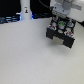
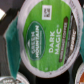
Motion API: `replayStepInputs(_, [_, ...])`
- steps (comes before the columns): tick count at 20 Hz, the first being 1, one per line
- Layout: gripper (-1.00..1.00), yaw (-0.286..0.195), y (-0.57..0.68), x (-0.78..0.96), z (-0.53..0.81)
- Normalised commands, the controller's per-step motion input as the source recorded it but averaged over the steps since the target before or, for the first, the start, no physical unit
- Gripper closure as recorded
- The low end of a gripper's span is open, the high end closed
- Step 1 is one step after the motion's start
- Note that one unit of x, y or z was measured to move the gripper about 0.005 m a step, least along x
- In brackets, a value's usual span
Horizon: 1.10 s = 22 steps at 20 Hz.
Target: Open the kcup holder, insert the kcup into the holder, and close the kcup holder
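I read this as a lab-style test bench, not a home kitchen. Bare pale tabletop (image 1: 30, 55), dark backdrop behind it. A white bottle-like post (image 1: 25, 11) stands at the tabletop's far edge. Little else sits on the tabletop.

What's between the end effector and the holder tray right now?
The kcup: its green lid fills the wrist view. In the exterior view the end effector hangs right over the holder; the gap is unreadable.

The kcup (image 2: 47, 42) carried a glossy, smooth green printed lid over a white plastic rim. The kcup holder (image 1: 60, 37) appeared matt black plastic. The table (image 1: 30, 57) looked smooth, matt white.
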Motion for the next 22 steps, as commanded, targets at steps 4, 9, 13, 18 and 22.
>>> replayStepInputs(4, [-1.0, 0.057, 0.06, 0.12, 0.28])
replayStepInputs(9, [-1.0, 0.065, -0.04, 0.19, 0.37])
replayStepInputs(13, [-1.0, 0.06, -0.29, 0.37, 0.5])
replayStepInputs(18, [-1.0, 0.06, -0.43, 0.45, 0.39])
replayStepInputs(22, [-1.0, 0.042, -0.45, 0.54, 0.22])
